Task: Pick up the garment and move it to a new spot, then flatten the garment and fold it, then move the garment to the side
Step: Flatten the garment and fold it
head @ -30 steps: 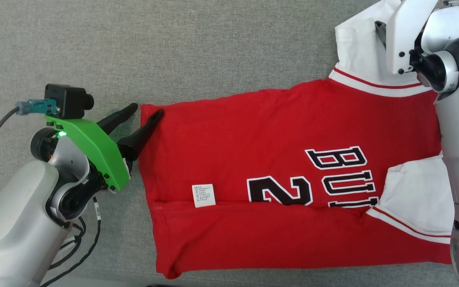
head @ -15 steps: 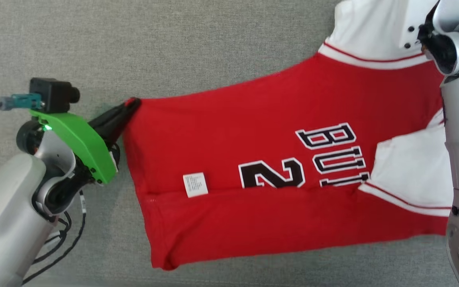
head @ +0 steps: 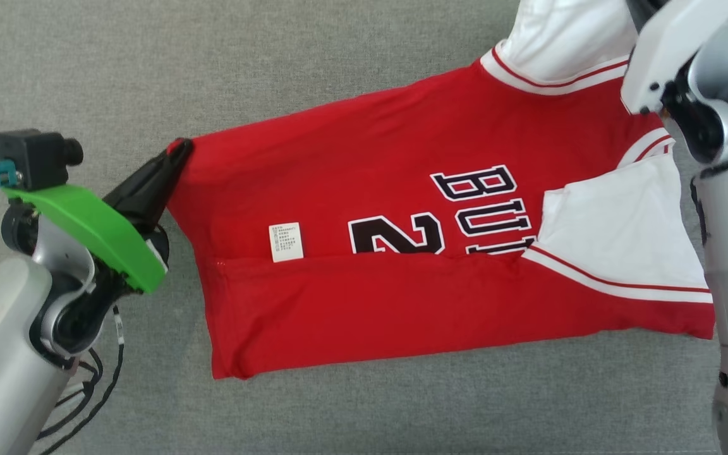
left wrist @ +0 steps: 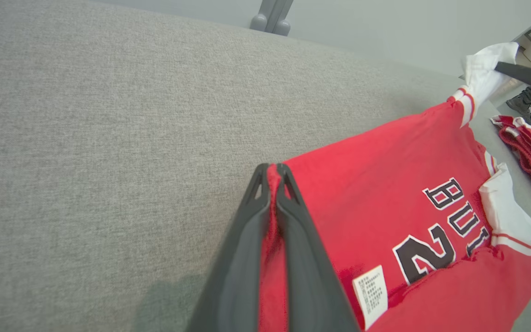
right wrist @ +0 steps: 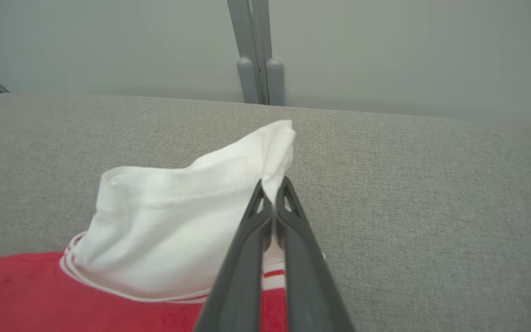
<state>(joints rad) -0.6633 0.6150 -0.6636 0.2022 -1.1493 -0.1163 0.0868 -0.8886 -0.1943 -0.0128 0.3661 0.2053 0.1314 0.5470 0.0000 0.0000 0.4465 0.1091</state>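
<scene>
Now your left gripper [head: 179, 148] clamps the jersey [head: 370, 145] at its hem corner [head: 198, 150], right gripper [right wrist: 272, 186] on a sleeve [right wrist: 178, 221], mid-frame on the mat [head: 275, 63]; folding looks underway, and next calls for carrying that edge over evenly.

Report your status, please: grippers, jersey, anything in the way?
Left gripper shut on jersey, red corner. Right gripper shut on its white sleeve. Jersey stretched between them. Another red garment lies apart, past the sleeve end.

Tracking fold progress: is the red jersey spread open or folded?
Partly folded: one long side of the jersey is doubled over its front, hiding half the number, and a white sleeve lies turned in.
</scene>
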